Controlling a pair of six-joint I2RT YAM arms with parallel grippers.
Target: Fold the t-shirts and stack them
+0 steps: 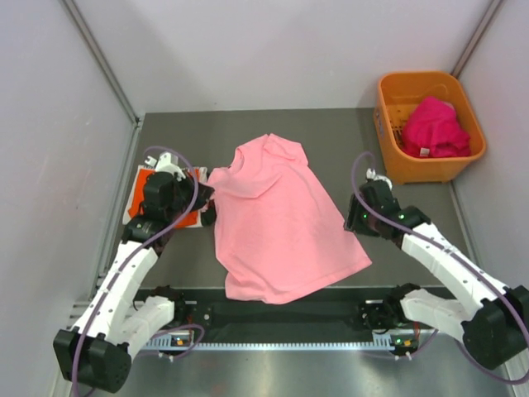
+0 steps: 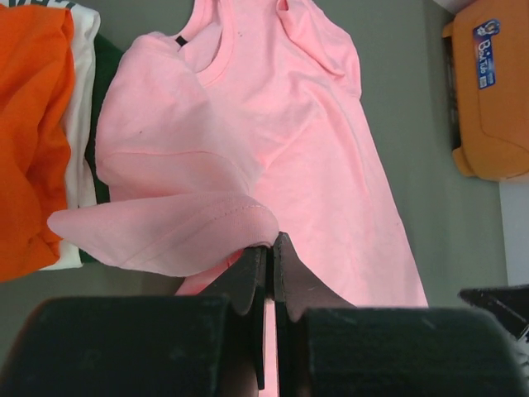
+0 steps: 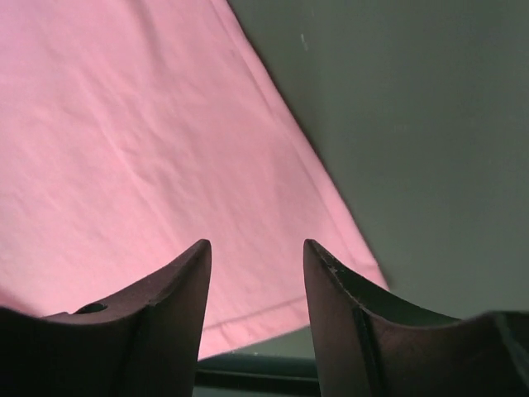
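Note:
A light pink t-shirt point(image 1: 277, 219) lies spread on the dark table, collar at the far end. My left gripper point(image 1: 207, 198) is shut on its left sleeve; in the left wrist view the gripper point(image 2: 271, 241) pinches the sleeve's hem point(image 2: 173, 233), which is lifted and curled over. Left of it lies a stack of folded shirts, orange point(image 2: 29, 132) on top, white point(image 2: 78, 124) and dark green point(image 2: 103, 91) edges below. My right gripper point(image 1: 354, 217) is open and empty just above the pink shirt's right edge point(image 3: 149, 157). A magenta shirt point(image 1: 434, 128) lies bunched in the basket.
The orange plastic basket point(image 1: 388, 124) stands at the far right corner of the table, and shows in the left wrist view point(image 2: 492, 91). Grey walls close in both sides. A black rail point(image 1: 289, 313) runs along the near edge between the arm bases.

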